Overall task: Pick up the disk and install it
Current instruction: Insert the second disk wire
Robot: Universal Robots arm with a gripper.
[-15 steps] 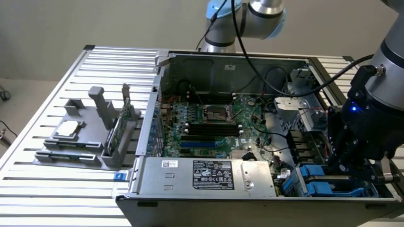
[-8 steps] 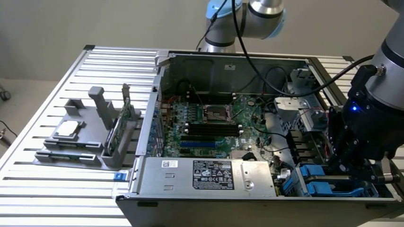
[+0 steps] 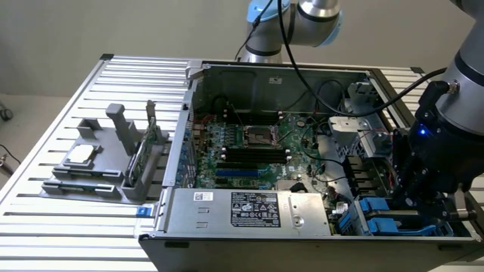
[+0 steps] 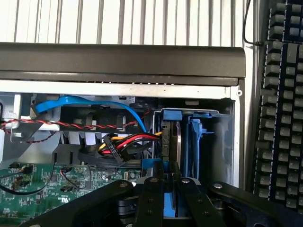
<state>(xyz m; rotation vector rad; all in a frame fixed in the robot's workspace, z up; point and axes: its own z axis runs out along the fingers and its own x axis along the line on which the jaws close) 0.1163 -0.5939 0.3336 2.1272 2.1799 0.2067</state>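
Note:
The disk (image 4: 174,142) stands on edge in the drive bay at the corner of the open computer case (image 3: 226,71), its silver-grey side framed by a blue plastic carrier. My gripper (image 4: 169,183) reaches down over it, and the two black fingers (image 4: 152,194) sit close together with the carrier's blue edge between them. In the exterior view my gripper (image 3: 414,192) hangs over the bay at the case's near right corner, where blue carriers (image 3: 386,221) show under it. The fingertips themselves are hidden behind the gripper body there.
Another blue carrier (image 4: 196,142) stands right beside the disk. Red, yellow and blue cables (image 4: 123,142) run to the bay. The motherboard (image 3: 250,147) and power supply (image 3: 257,209) fill the case. A grey fixture (image 3: 98,164) stands on the slatted table. A keyboard (image 4: 279,118) lies beside the case.

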